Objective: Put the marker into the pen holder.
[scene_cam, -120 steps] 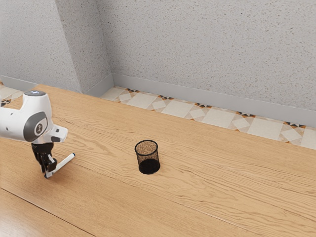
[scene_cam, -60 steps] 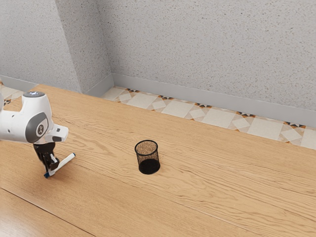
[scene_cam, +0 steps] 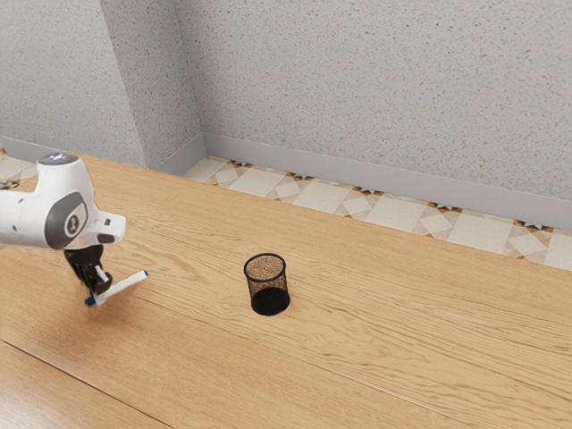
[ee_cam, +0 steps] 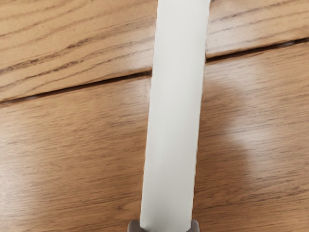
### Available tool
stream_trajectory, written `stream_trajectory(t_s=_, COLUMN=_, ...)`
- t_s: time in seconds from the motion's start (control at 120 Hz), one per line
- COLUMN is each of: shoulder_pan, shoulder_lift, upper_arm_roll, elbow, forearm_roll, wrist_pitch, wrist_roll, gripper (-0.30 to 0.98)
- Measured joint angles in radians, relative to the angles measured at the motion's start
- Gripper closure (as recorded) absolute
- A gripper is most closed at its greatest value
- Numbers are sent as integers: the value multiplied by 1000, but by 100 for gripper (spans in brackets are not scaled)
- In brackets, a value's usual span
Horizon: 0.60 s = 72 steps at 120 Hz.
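The marker is grasped between the jaws, which stand on either side of its white barrel close to its blue end; it looks to be just clear of the table. In the exterior view its long part slants out toward 2 o'clock, and the pen holder stands upright and well apart, at about 3 o'clock from the jaws. The chief risk, as I judge it, is that slant: carried over as it lies now, the marker would most likely land across the rim rather than drop inside. It needs turning steeply toward upright, and turning it while so low could drive one end against the wood and twist it in the grasp. Because the hold is so near one end, the long overhang could also swing or sag if the pinch is light or the arm starts abruptly, leaving the tip off the line the arm expects. A path that is too low on the way to 3 o'clock may knock the mesh wall and push or topple the holder, which looks light. Finally, letting go before the lower end is within the rim could send the marker rolling away.
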Motion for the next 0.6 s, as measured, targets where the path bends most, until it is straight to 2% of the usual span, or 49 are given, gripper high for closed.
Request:
stream_trajectory(t_s=0.167, shoulder_pan=-26, shoulder_lift=-115, upper_arm_roll=-1, elbow=15, forearm_roll=19, wrist_pitch=-73, wrist_roll=-15, gripper=79)
stream_trajectory(t_s=0.35, shoulder_pan=-66, shoulder_lift=-191, upper_arm_roll=-16, elbow=164, forearm_roll=85, wrist_pitch=-350, wrist_roll=-57, gripper=79)
stream_trajectory(t_s=0.467, shoulder_pan=-17, shoulder_lift=-173, upper_arm_roll=-95, elbow=322, forearm_roll=93, wrist_pitch=-578, wrist_roll=-93, gripper=79)
stream_trajectory(t_s=0.533, shoulder_pan=18, shoulder_lift=-120, upper_arm_roll=-159, elbow=453, forearm_roll=85, wrist_pitch=-688, wrist_roll=-112, gripper=79)
stream_trajectory(t_s=0.567, shoulder_pan=-3, shoulder_lift=-81, upper_arm_roll=-196, elbow=534, forearm_roll=78, wrist_pitch=-738, wrist_roll=-121, gripper=79)
stream_trajectory(t_s=0.6, shoulder_pan=-70, shoulder_lift=-41, upper_arm_roll=-232, elbow=607, forearm_roll=69, wrist_pitch=-782, wrist_roll=-128, gripper=79)
